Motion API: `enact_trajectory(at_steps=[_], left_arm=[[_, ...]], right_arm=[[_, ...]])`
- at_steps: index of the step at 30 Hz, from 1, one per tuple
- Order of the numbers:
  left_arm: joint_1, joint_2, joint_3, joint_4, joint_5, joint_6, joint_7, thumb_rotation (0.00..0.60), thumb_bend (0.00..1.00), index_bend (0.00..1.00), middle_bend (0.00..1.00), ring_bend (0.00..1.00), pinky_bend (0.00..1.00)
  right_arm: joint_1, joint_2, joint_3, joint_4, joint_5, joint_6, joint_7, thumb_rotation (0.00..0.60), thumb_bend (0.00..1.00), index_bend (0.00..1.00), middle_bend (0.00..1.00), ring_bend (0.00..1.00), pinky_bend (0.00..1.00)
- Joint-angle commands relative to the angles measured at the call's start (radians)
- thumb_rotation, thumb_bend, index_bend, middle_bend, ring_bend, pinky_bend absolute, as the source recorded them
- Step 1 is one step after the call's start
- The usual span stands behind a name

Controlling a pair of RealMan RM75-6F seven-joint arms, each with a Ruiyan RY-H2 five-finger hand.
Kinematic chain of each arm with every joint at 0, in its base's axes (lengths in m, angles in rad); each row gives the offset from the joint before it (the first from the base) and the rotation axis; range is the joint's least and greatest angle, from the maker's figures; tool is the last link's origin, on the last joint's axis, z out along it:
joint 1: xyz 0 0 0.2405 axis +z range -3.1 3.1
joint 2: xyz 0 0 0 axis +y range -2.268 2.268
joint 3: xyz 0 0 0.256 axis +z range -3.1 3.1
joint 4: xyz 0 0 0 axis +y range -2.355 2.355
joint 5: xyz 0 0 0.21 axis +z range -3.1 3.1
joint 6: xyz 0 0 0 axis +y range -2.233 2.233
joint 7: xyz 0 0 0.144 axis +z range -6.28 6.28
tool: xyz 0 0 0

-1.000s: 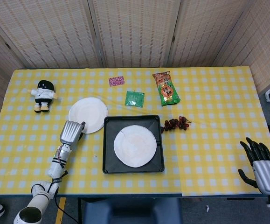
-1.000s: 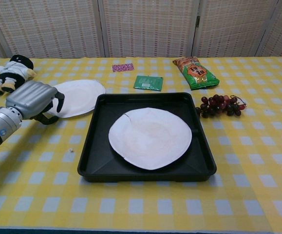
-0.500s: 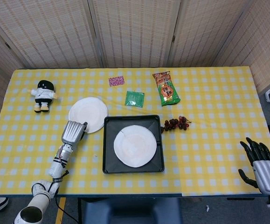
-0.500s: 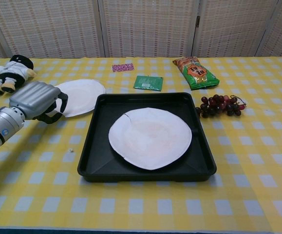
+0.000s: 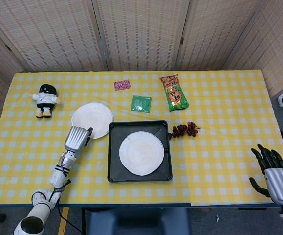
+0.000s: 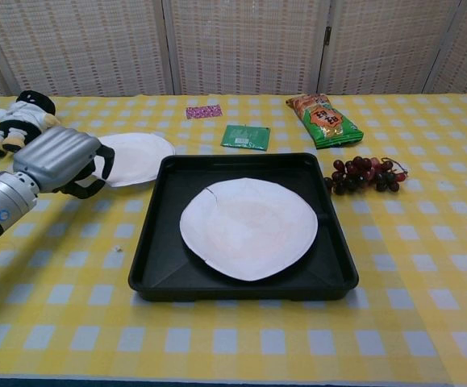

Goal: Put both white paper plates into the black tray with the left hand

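Note:
One white paper plate (image 5: 141, 152) (image 6: 249, 228) lies flat inside the black tray (image 5: 113, 169) (image 6: 148, 250) at the table's middle. The other white paper plate (image 5: 93, 119) (image 6: 140, 156) lies on the yellow checked cloth just left of the tray's far corner. My left hand (image 5: 77, 137) (image 6: 60, 161) is at that plate's near left rim, its fingers curved over the edge with the thumb apart below; it hides part of the rim. The plate's near rim is lifted a little. My right hand (image 5: 273, 175) hangs past the table's near right corner, fingers spread, holding nothing.
A doll (image 5: 45, 99) (image 6: 19, 117) lies at the far left. A green packet (image 5: 141, 104), a pink card (image 5: 122, 84) and a snack bag (image 5: 174, 91) lie behind the tray. Dark grapes (image 5: 184, 129) (image 6: 364, 174) sit against the tray's right far corner.
My left hand has crept forward and to the right, onto the near rim of the loose plate. That plate's near rim has risen a little; the other plate, the tray and my right hand have stayed put.

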Motion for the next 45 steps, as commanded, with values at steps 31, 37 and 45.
enact_trajectory(at_steps=[31, 37, 45], left_arm=[[0.049, 0.165, -0.009, -0.276, 0.049, 0.492, 0.021, 0.6, 0.61, 0.63, 1.0, 1.0, 1.0], [0.057, 0.229, 0.002, -0.43, 0.086, 0.549, 0.103, 0.6, 0.61, 0.63, 1.0, 1.0, 1.0], [0.07, 0.305, 0.037, -0.69, 0.173, 0.609, 0.254, 0.6, 0.61, 0.63, 1.0, 1.0, 1.0]], right_arm=[[0.009, -0.043, -0.022, -0.022, -0.031, -0.024, -0.086, 0.6, 0.37, 0.0, 0.0, 0.0, 0.0], [0.008, -0.043, -0.028, -0.021, -0.044, -0.018, -0.087, 0.6, 0.37, 0.0, 0.0, 0.0, 0.0], [0.0, -0.036, -0.038, -0.028, -0.075, 0.005, -0.07, 0.6, 0.37, 0.0, 0.0, 0.0, 0.0]])
